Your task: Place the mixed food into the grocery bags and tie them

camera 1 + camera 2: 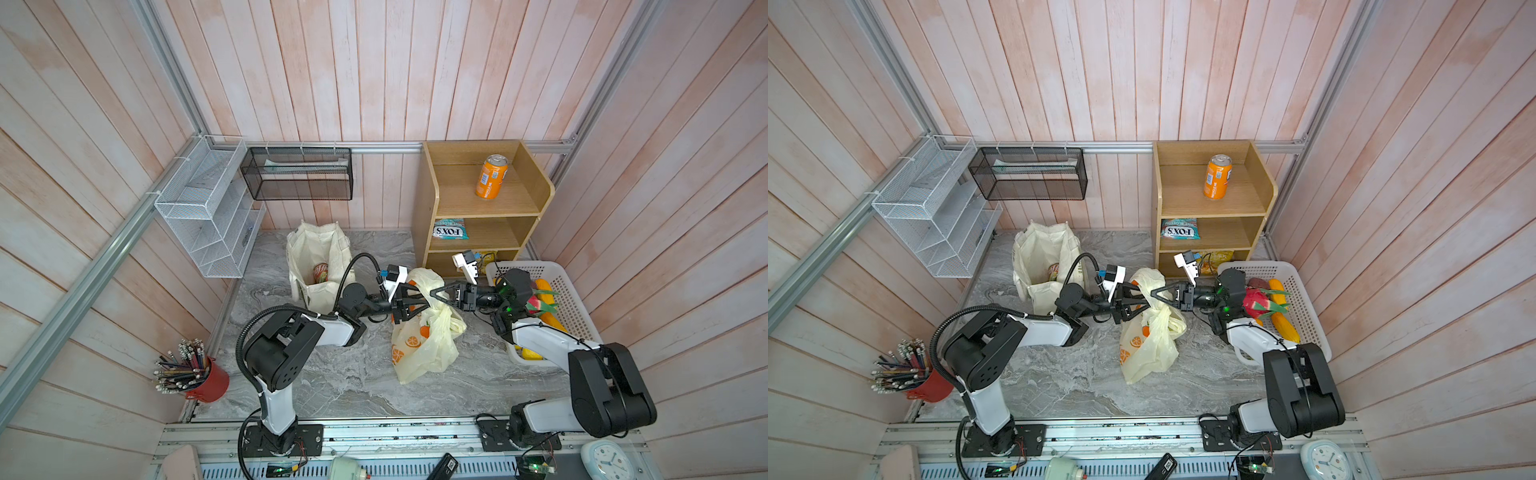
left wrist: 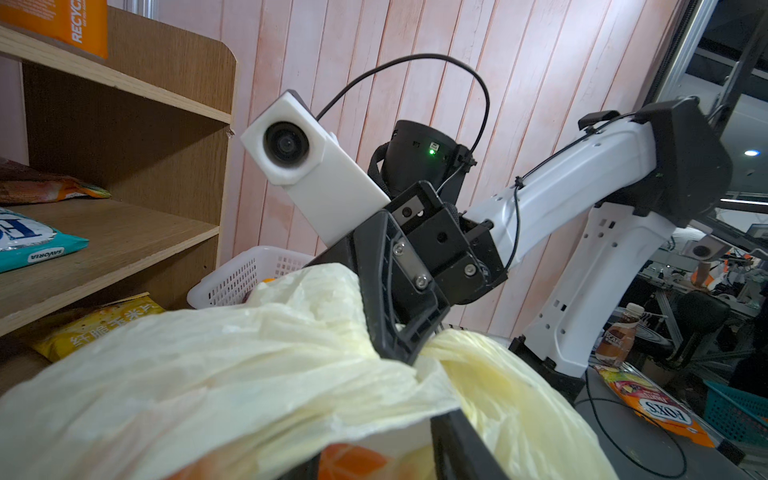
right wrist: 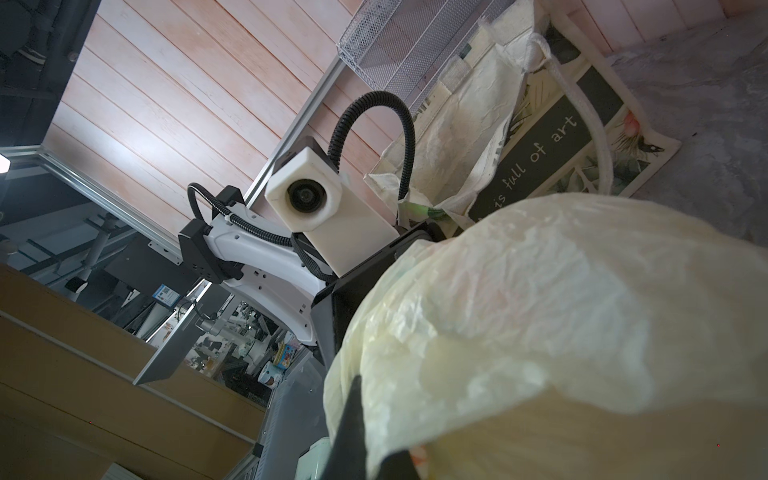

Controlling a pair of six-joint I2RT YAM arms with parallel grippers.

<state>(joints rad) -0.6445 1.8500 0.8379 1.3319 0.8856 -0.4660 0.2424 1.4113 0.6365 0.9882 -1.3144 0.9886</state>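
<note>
The cream plastic bag (image 1: 424,349) (image 1: 1150,349) printed with orange fruits lies mid-table. Its bunched top is lifted between my two grippers. My right gripper (image 1: 433,293) (image 1: 1152,293) is shut on a twisted strand of the bag's top, as the left wrist view shows (image 2: 401,353). My left gripper (image 1: 419,300) (image 1: 1144,301) faces it with jaws apart, and bag film (image 2: 208,374) drapes over and between its fingers (image 2: 457,440). The canvas tote (image 1: 318,257) (image 3: 540,137) stands open behind, with a reddish can (image 1: 321,273) inside. Toy fruits (image 1: 540,299) lie in the white basket (image 1: 577,291).
A wooden shelf (image 1: 536,183) at the back right holds an orange can (image 1: 491,176), a teal Fox's packet (image 1: 450,228) and a yellow packet (image 2: 95,328). White (image 1: 208,216) and black (image 1: 297,174) wire racks hang on the left and back walls, respectively. A red pencil cup (image 1: 210,380) stands front left.
</note>
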